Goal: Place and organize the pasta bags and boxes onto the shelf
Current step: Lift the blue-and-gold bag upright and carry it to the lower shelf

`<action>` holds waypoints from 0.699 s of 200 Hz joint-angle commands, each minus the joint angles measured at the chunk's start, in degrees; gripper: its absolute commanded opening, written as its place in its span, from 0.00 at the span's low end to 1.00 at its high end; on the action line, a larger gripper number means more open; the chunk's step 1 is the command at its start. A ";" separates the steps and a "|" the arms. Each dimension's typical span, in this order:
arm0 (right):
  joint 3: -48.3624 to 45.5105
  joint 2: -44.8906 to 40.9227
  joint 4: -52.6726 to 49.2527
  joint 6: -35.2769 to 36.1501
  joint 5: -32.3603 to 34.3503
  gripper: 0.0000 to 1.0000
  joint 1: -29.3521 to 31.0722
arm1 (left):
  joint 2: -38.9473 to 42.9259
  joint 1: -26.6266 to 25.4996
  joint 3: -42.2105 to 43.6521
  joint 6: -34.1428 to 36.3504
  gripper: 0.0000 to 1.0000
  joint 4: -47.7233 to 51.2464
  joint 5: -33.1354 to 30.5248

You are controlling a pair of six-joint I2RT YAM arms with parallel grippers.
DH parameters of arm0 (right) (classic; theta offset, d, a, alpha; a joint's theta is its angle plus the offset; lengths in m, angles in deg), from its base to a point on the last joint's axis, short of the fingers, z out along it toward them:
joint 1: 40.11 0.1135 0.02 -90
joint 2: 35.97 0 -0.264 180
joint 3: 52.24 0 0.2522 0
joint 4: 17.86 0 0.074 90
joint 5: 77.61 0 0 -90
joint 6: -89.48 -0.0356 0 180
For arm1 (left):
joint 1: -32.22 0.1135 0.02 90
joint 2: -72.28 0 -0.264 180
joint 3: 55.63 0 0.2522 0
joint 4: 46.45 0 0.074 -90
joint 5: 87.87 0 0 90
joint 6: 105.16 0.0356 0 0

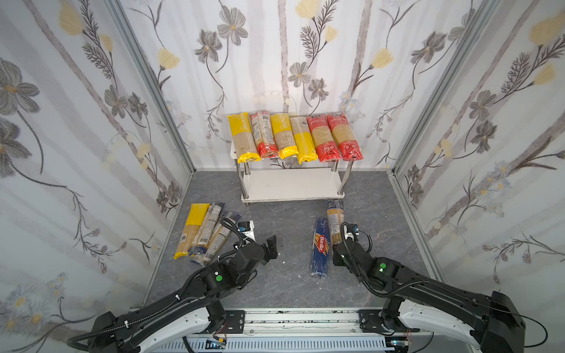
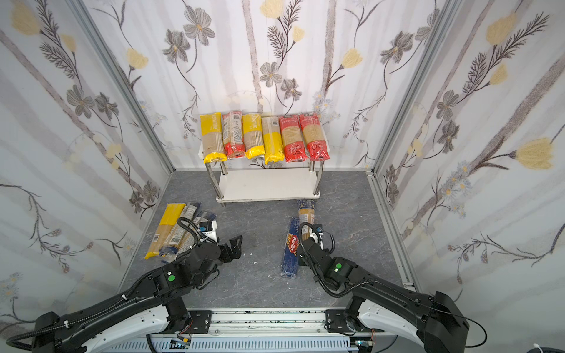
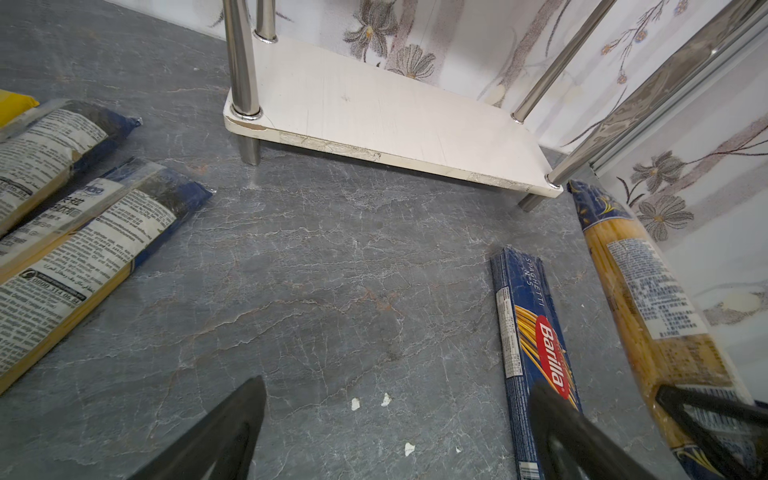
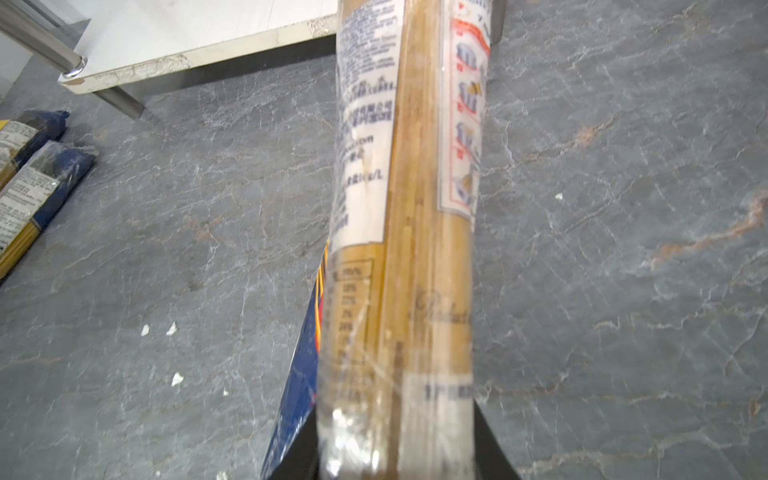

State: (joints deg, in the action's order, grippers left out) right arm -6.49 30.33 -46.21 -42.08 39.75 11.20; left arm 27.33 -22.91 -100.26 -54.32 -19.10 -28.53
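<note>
We have the right gripper [image 4: 395, 451] clamped on the near end of a blue-ended bag [image 4: 407, 199]. Its far end points at the shelf [image 1: 290, 186], near the front right leg. We cannot tell whether that end is clear of the floor [image 1: 275, 223].

The left gripper [image 1: 270, 246] hangs empty over the floor with its jaws wide apart. It is between the pile [image 1: 201, 232] of three bags on the left and the box [image 1: 320, 247], which lies just beside the held bag. Six bags fill the top board in a row [image 1: 293, 137]; the lower board is bare.

We judge the step in hand to be carrying this bag to the shelf. With the top board full, the lower board looks like the place for it. The next move calls for lifting the bag and keeping it level, since it is held by one end and may droop. Then we slide it in between the front legs, under the top board. The box and the pile are not yet shelved.
</note>
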 commanded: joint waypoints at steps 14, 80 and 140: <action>6.29 8.11 17.20 11.27 -2.20 0.18 -7.16 | -1.44 0.85 -1.40 1.43 1.00 -1.83 -2.80; 22.02 30.10 25.52 21.24 -11.70 0.19 -16.76 | -3.34 3.84 -1.02 2.41 1.00 -4.36 -1.56; 33.96 44.82 28.38 24.97 -16.75 0.19 -21.91 | -6.19 6.33 -1.23 3.36 1.00 -7.05 0.07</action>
State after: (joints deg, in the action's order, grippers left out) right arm 24.19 72.25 -27.87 -20.05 24.10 -9.48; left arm 21.95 -17.21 -101.20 -51.92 -23.39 -28.55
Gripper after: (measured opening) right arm 0.321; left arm 0.998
